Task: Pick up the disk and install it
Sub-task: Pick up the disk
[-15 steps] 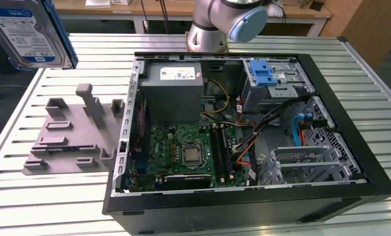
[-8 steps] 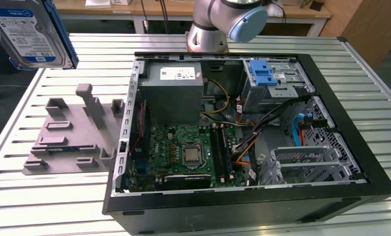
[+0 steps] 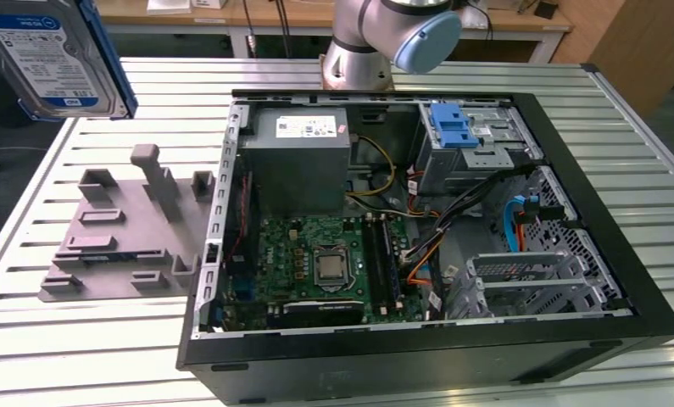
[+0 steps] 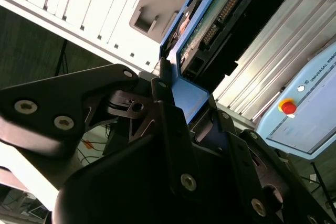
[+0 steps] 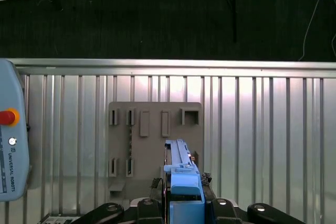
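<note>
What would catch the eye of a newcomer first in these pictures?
The disk, in its blue frame, hangs in the air at the exterior view's top left, clamped in the gripper. Lower in that view a grey holder lies on the slatted table, beside the open computer case with its green board.

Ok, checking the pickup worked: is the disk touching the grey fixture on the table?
Apart. In the exterior view the disk hangs clear of the grey fixture, bare table slats showing between them.
</note>
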